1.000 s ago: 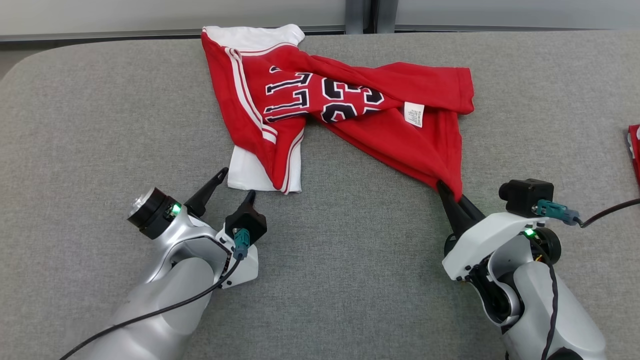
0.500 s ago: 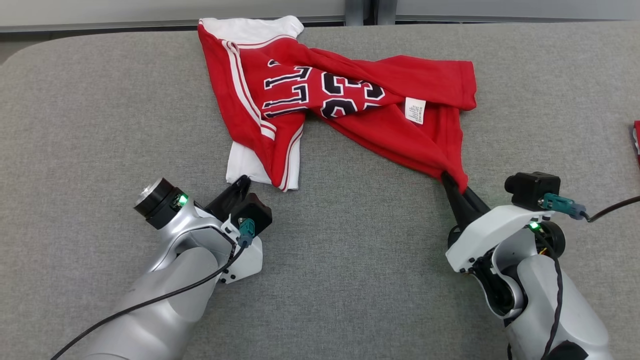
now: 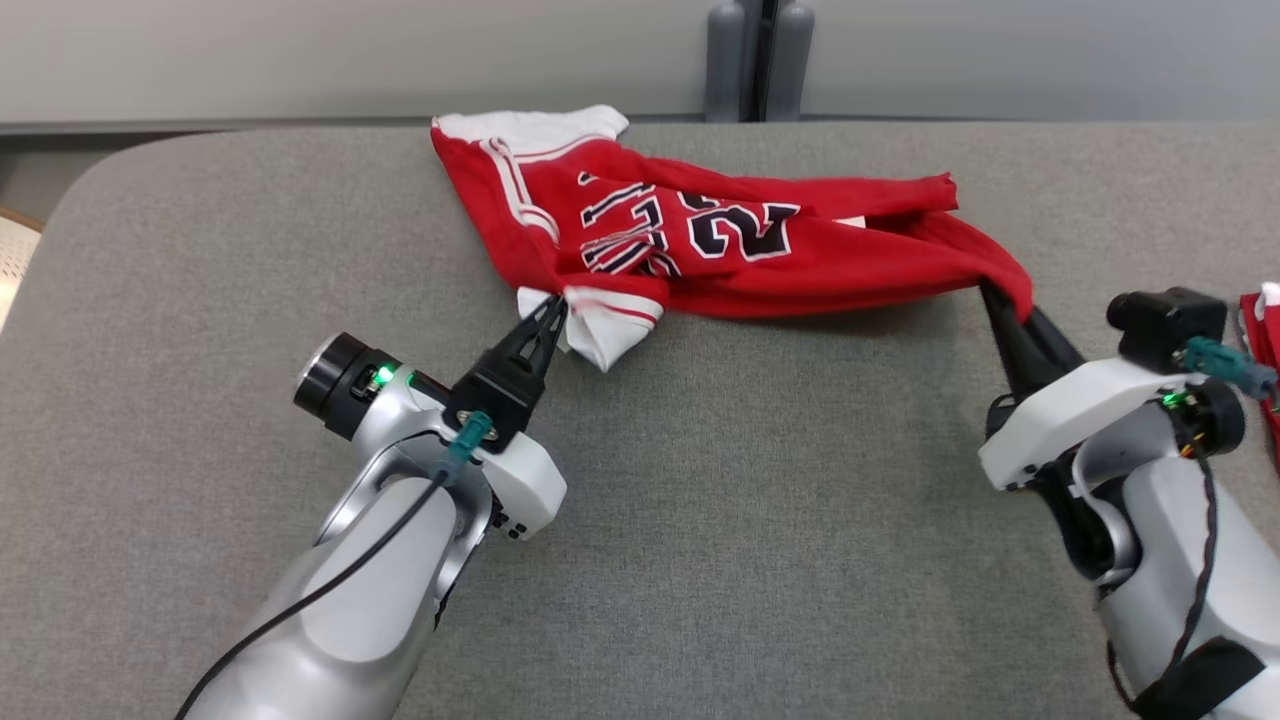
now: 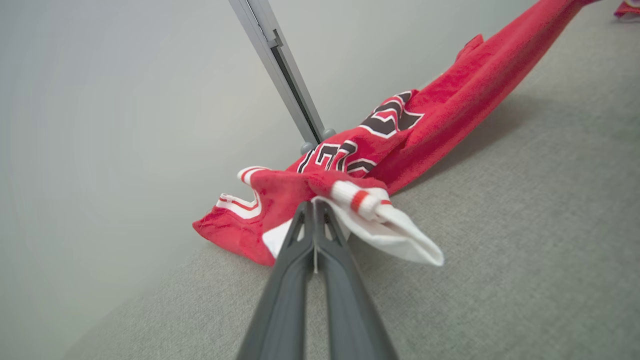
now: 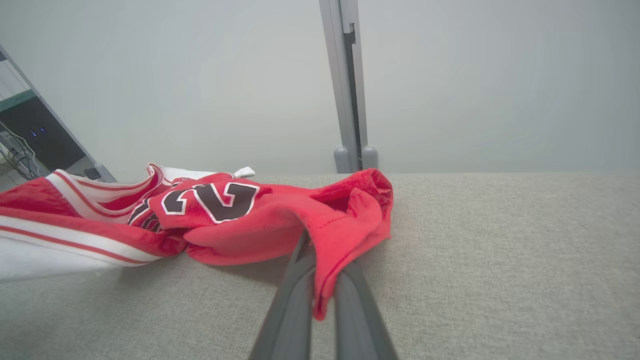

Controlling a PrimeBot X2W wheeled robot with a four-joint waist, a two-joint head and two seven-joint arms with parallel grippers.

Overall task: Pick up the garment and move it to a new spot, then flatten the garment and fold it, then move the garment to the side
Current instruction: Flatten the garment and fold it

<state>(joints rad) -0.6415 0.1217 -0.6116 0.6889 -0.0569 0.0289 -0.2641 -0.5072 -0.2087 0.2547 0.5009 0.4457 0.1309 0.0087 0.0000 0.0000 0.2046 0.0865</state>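
Observation:
The garment [image 3: 700,240] is a red jersey with white trim and black numbers, stretched across the far half of the grey table [image 3: 700,520]. My left gripper [image 3: 556,305] is shut on its white-edged left corner, which is raised off the table. In the left wrist view the two fingers meet on the white cloth [image 4: 315,210] of the garment [image 4: 400,135]. My right gripper [image 3: 990,295] is shut on the red right corner, also lifted. The right wrist view shows red cloth draped over that gripper's tips [image 5: 320,250], with the garment [image 5: 215,205] trailing left.
Another red cloth item [image 3: 1262,320] lies at the table's right edge. A grey post [image 3: 755,60] stands behind the far edge of the table against a pale wall. The rounded left corner of the table [image 3: 80,200] is in view.
My left gripper has gone from open to shut on the garment's white corner. Both grippers have lifted and pulled apart, stretching the garment. The head camera has shifted too.

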